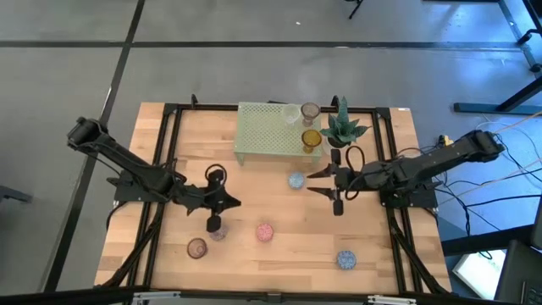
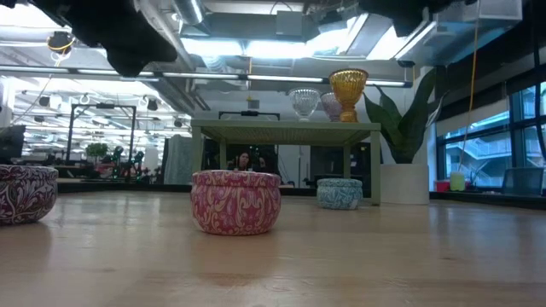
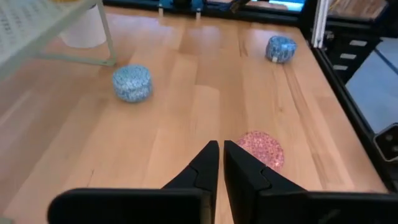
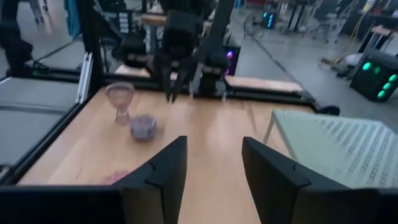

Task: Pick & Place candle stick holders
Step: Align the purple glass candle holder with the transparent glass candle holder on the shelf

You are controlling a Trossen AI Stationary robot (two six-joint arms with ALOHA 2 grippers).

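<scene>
Nearest the low camera: pink patterned round holder (image 2: pixel 235 201), on bare wood at the front middle of the table, well apart from both grippers.

1. Pale wooden table (image 1: pixel 398 254) in a black frame; carries all the items.
2. Left arm, reaching in from the table's left edge. Left gripper (image 1: pixel 235 203) has its jaws together, nothing between them, and points across the table toward the pink holder; judged to be between picks.
3. Right arm, reaching in from the right edge. Right gripper (image 1: pixel 312 182) has its jaws apart and empty, well above the level of the nearer pale blue round holder (image 1: pixel 295 180); the spread looks like readiness for a grasp.
4. Pale green perforated stand (image 1: pixel 267 131), at the table's back; apparently the drop-off, since three holders sit at its right end.
5. Spiky green potted plant (image 1: pixel 343 127), just beside that end; an obstacle for the right arm.
6. On the stand: amber glass goblet (image 1: pixel 312 140), clear glass cup (image 1: pixel 292 113), mauve glass cup (image 1: pixel 310 111).
7. On the table: pinkish stemmed glass (image 4: pixel 120 99) and brownish patterned holder (image 1: pixel 196 247) near the left gripper; second blue holder (image 1: pixel 345 259), front right.
</scene>
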